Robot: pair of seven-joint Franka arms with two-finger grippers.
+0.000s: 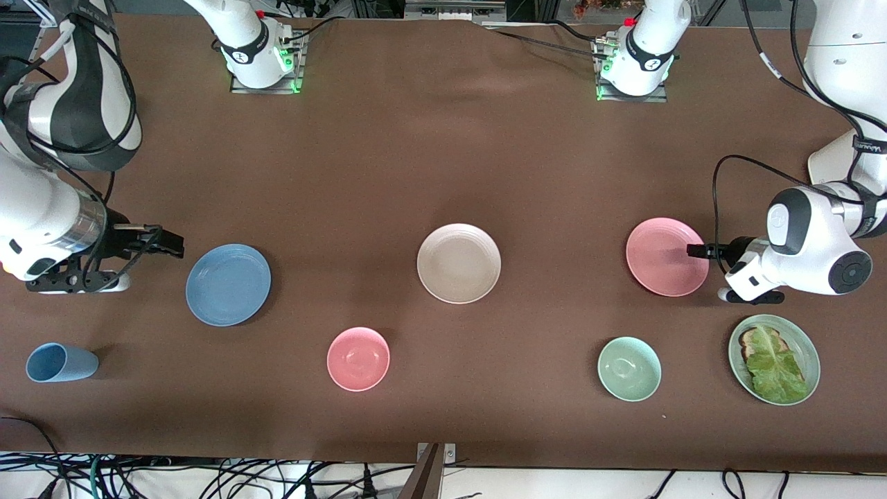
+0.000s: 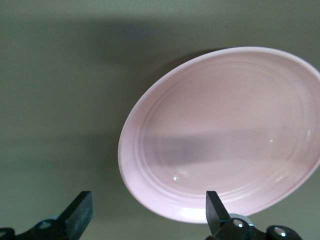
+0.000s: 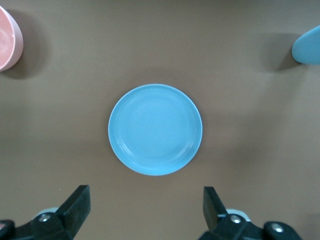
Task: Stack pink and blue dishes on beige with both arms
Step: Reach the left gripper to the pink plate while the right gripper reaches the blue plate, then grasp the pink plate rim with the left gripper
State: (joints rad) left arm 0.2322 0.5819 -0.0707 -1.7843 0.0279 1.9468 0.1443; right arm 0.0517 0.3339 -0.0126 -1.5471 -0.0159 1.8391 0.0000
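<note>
Brown cloth covers the table. At the right arm's end lies a blue cup on its side, nearer the front camera than the right gripper. That gripper hangs just beside the blue plate, at its rim toward the right arm's end, jaws wide and empty; in the right wrist view the blue plate lies ahead of the two spread fingers. A pink bowl sits nearer the camera, between the blue plate and the beige plate at mid-table. A green bowl follows. The pink plate lies toward the left arm's end; the left gripper is over its rim, jaws wide, holding nothing. A green plate with toast and lettuce lies nearer the camera.
</note>
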